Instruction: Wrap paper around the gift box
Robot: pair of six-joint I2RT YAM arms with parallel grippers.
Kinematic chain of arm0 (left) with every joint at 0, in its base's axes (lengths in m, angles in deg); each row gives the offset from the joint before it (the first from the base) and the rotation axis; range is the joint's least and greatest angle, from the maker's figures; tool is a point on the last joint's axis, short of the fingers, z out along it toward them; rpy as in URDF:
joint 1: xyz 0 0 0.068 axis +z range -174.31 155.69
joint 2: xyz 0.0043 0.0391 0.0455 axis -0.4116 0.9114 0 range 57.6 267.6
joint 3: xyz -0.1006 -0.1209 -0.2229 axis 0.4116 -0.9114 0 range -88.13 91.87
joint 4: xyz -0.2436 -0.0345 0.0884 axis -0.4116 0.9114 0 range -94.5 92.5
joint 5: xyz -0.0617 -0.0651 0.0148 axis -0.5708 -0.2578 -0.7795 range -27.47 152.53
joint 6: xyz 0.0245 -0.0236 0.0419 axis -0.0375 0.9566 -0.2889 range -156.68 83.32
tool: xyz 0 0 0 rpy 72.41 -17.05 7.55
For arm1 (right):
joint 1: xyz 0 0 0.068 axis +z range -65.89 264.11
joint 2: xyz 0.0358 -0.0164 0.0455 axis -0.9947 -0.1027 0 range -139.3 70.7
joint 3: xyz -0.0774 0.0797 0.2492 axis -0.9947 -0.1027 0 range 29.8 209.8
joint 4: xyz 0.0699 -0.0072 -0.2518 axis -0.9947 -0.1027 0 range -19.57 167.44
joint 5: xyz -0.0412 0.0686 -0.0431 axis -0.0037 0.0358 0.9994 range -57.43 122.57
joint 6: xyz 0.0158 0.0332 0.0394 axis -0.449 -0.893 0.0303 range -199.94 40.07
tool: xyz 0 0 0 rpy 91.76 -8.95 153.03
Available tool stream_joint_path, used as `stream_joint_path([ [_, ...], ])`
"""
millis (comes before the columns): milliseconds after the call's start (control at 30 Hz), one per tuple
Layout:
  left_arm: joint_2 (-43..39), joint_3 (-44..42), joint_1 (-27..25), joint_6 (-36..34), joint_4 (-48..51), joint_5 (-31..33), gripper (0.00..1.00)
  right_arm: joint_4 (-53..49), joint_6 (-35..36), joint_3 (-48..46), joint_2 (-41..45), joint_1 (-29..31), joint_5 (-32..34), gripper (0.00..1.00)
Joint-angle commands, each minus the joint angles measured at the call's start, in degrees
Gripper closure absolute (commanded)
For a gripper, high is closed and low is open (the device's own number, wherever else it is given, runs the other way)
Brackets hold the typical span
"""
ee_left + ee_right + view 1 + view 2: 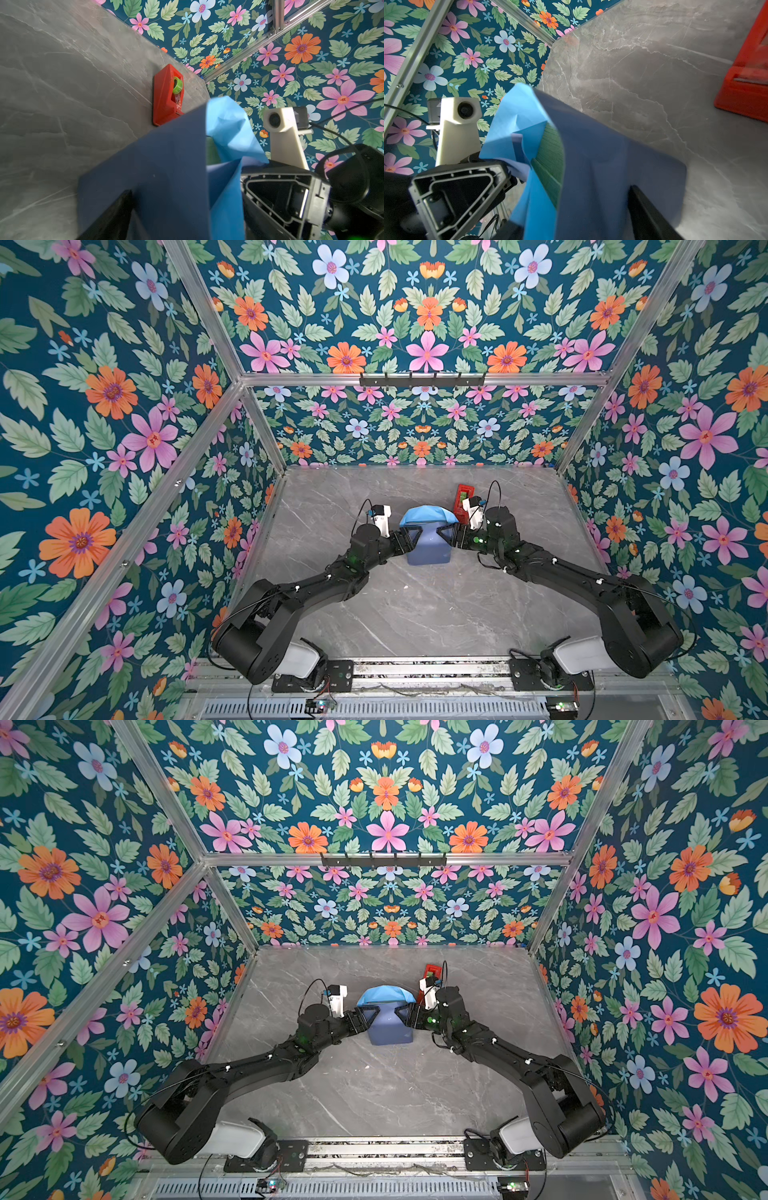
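The gift box (550, 149), mid-frame on the worktop (415, 614) under the paper (428, 516), has the left fingers (402, 540) and right fingers (456, 537) at its sides, both pairs well open, so both side flaps want pushing in evenly, creases tight.

Marble table (415, 614) with paper (428, 551), red dispenser (463, 497)

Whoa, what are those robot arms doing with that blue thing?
They are wrapping a present. A big blue paper sheet is draped over an olive-green box, which barely peeks out. The left gripper and the right gripper reach in at the paper from opposite sides. A red tape dispenser sits behind on the grey marble table.
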Motion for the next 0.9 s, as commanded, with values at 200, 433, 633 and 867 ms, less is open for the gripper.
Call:
stream_joint_path([
  [200,-2.1,-2.5,-0.9,-2.9,1.8,0.2,0.32,4.6,1.1,-3.6,0.4,2.2,1.0,0.42],
  [433,-0.7,1.2,-0.8,-7.6,9.4,9.4,0.26,-2.6,2.0,-0.9,-0.9,2.2,7.7,0.48],
  [633,1.3,4.8,-0.5,-12.1,13.8,15.3,0.18,-8.1,5.0,2.5,-2.2,2.3,10.8,0.49],
  [867,4.7,7.1,0.3,-14.0,14.7,15.3,0.19,-15.7,8.6,8.0,-4.6,1.8,13.0,0.42],
])
